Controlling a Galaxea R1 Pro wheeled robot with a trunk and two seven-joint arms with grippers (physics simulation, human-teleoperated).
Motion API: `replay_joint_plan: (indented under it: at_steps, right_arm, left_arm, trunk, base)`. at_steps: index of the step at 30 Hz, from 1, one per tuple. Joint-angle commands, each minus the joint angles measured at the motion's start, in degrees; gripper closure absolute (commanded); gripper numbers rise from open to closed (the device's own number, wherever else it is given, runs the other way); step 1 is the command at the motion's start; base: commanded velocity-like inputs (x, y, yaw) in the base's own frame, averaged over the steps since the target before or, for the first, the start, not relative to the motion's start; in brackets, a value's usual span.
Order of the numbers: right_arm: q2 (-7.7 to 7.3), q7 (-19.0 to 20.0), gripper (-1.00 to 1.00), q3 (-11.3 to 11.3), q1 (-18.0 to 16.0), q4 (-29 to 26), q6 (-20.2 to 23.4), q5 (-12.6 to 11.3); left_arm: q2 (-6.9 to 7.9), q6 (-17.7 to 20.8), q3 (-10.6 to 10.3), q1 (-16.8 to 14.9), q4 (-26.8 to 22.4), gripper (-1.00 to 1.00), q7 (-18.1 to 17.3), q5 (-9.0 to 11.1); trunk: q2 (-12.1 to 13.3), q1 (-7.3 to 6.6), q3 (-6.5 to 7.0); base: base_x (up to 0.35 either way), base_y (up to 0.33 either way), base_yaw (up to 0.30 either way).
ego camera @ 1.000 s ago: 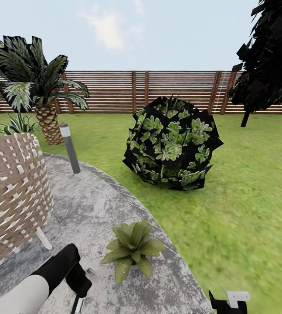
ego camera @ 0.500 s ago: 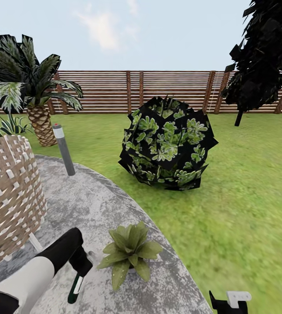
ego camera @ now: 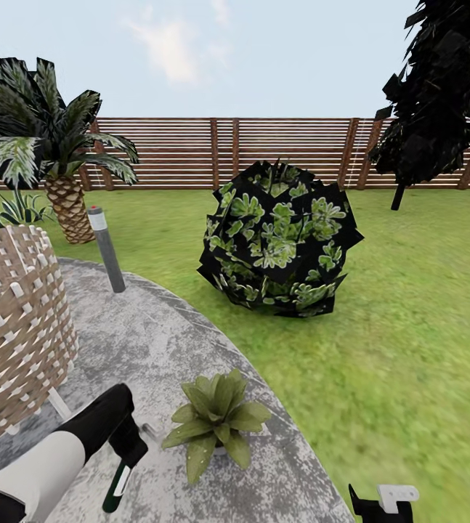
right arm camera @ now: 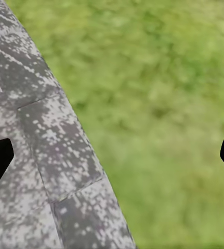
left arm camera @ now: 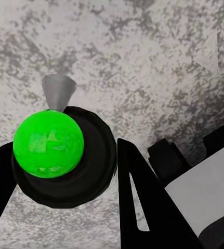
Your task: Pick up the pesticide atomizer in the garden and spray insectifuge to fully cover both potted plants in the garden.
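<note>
The robot's left hand (left arm camera: 60,171) is holding the pesticide atomizer, a dark bottle with a bright green round body and a small grey cone nozzle (left arm camera: 58,89). In the left wrist view the two black fingers (left arm camera: 143,202) are sitting tight on both sides of the bottle, so the hand is clamped on it. In the head view the atomizer (ego camera: 117,484) is hanging below the left hand, above the round grey paved patio (ego camera: 162,341), just beside the small potted plant with pointed green leaves (ego camera: 218,418).

The right hand (right arm camera: 112,161) is resting low, over the edge where the patio is meeting the green lawn (right arm camera: 174,104). Its two black fingertips are wide apart and nothing is between them.

I am judging that the step now is to aim and spray this first plant. To do it well, the nozzle should be turning toward the rosette and not to the bare stone, and the spray should be passing over all leaves, also the far ones. I am seeing a few whitish specks on the leaves already.

About containers: the small pot under the rosette is hidden by leaves. A large woven wicker basket-like object (ego camera: 17,327) is standing on the patio; its inside is not visible.
</note>
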Motion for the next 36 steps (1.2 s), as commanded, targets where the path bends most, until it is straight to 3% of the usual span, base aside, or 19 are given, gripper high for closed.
replay_joint_plan:
  at_steps: [1, 10, 25, 31, 36]
  right_arm:
    - [0.0, 0.47, -1.0, -0.49, -0.04, 0.05, -0.2, 0.13]
    - [0.0, 0.39, -1.0, -0.49, -0.04, 0.03, -0.23, 0.13]
    - [0.0, 0.39, -1.0, -0.49, -0.04, 0.1, -0.22, 0.13]
    - [0.0, 0.39, -1.0, -0.49, -0.04, 0.12, -0.22, 0.13]
    - [0.0, 0.39, -1.0, -0.49, -0.04, 0.12, -0.24, 0.13]
  left_arm:
    - [0.03, 0.14, -0.12, -0.11, -0.16, 1.0, -0.58, -0.59]
    - [-1.01, 0.59, -0.1, -1.12, -1.04, 1.0, -1.52, -0.68]
    - [0.54, -0.23, -0.35, -1.24, -0.03, 1.0, -1.75, -0.66]
    - [2.22, -0.5, -0.39, 0.42, 0.0, 1.0, -1.75, -0.72]
    - [1.76, -0.41, -0.28, 0.36, -0.83, 1.0, -1.81, -0.79]
  trunk:
    - [-0.02, -0.01, -0.06]
    - [-0.02, -0.01, -0.06]
    - [-0.02, -0.01, -0.06]
    - [-0.02, -0.01, -0.06]
    - [-0.02, -0.01, -0.06]
  base:
    - [0.0, 0.0, 0.0]
    - [0.0, 0.0, 0.0]
    - [0.0, 0.0, 0.0]
    - [0.0, 0.0, 0.0]
    - [0.0, 0.0, 0.0]
